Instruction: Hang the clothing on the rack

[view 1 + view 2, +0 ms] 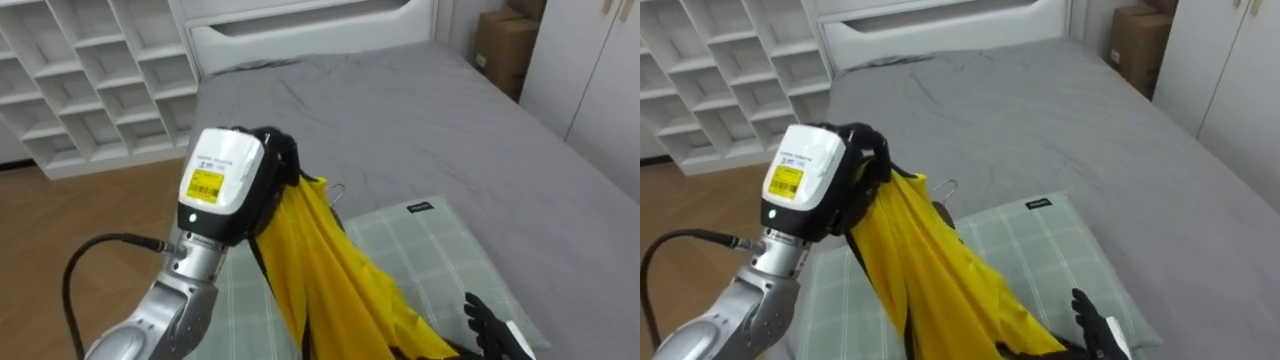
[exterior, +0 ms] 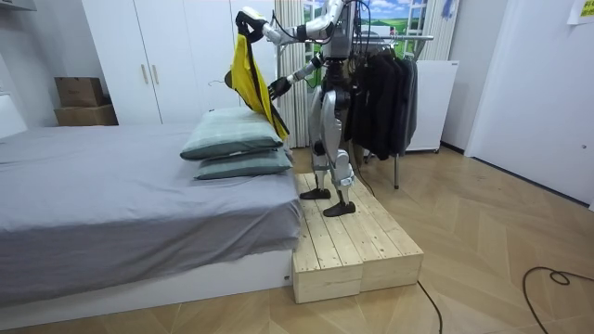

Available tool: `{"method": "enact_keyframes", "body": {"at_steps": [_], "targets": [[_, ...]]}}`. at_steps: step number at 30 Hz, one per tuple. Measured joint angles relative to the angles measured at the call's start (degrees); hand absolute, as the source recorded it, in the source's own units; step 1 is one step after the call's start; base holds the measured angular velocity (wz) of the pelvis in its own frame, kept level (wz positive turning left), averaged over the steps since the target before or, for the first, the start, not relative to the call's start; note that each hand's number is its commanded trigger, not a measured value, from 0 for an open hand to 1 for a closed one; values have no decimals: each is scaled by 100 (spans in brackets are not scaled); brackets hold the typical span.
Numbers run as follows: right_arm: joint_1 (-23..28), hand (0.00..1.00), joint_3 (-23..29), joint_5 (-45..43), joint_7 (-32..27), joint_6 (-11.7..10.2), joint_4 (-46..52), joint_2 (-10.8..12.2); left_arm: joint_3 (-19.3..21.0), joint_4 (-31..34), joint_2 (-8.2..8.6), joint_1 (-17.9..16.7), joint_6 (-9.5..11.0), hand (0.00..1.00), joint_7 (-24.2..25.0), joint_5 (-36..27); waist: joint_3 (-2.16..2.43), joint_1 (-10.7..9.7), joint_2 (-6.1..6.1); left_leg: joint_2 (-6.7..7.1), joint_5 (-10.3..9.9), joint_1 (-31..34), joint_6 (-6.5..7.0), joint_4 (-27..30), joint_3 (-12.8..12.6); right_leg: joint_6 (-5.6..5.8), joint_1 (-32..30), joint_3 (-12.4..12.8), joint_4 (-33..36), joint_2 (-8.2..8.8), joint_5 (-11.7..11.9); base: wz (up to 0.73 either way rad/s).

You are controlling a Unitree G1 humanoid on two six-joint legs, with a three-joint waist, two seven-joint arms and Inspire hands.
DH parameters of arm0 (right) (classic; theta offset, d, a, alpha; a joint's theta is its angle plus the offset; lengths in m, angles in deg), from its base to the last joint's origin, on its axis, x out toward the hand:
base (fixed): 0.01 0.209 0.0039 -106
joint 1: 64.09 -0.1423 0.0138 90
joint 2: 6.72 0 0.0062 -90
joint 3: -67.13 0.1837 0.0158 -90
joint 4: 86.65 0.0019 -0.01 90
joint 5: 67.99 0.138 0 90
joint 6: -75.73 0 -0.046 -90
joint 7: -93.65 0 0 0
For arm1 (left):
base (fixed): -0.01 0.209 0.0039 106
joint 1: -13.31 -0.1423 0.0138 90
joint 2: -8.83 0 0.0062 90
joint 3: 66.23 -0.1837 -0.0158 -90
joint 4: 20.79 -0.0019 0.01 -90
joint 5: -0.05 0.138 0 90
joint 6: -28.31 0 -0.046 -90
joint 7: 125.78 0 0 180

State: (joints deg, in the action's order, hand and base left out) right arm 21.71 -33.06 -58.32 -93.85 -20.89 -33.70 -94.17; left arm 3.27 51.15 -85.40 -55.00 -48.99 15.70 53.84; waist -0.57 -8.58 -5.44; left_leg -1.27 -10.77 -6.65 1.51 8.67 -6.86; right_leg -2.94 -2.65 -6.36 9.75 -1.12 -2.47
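Left hand (image 1: 228, 185) grips the yellow garment (image 1: 320, 260), right hand (image 1: 490, 325) lies spread near its hem; the hanger (image 1: 336, 190) may slip out turning to the rack (image 2: 413, 38)

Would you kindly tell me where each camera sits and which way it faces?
Left eye view: on the head, looking down over the bed; left hand gripping the yellow garment, right hand below.
Right eye view: beside it, same scene and hands.
Room view: off in the room, facing the whole robot on the wooden platform beside the bed.
All share garment and bed.
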Motion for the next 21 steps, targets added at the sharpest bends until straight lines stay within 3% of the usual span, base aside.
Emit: {"method": "enact_keyframes", "body": {"at_steps": [2, 7, 10, 15, 21], "targets": [[-1, 0, 13, 34, 3, -1, 8, -5, -5, 144, -27, -2, -26, 100, 12, 120, 19, 49, 45, -1, -1, -39, -1, 0, -28, -3, 28, 24, 2, -9, -4, -5], [-1, 0, 17, 349, 10, 1, 245, -38, -28, 445, -133, -12, -104, 100, 32, 221, 16, 90, 56, 4, -30, -51, -1, -19, -42, 42, 53, 42, 6, -17, -32, -2], [-1, 0, 19, 505, -18, 1, 367, -40, -97, 452, -225, -16, -104, 100, 32, 219, 17, 91, 53, 13, -32, -60, -4, -18, -43, 12, 74, 44, 16, -19, -10, 0], [2, 0, 26, 573, -214, 1, 793, -42, -120, 458, -345, -27, -67, 100, 32, 218, 30, 105, -6, 1, -38, -66, -14, -27, -70, -29, 75, 78, 3, -53, 17, -3], [2, 0, 27, 676, -265, 1, 1026, -41, -119, 516, -374, -27, -64, 100, 32, 341, 27, 118, -90, -15, -49, -75, -33, -23, -62, -37, 66, 121, -10, -87, 15, -3]]}}
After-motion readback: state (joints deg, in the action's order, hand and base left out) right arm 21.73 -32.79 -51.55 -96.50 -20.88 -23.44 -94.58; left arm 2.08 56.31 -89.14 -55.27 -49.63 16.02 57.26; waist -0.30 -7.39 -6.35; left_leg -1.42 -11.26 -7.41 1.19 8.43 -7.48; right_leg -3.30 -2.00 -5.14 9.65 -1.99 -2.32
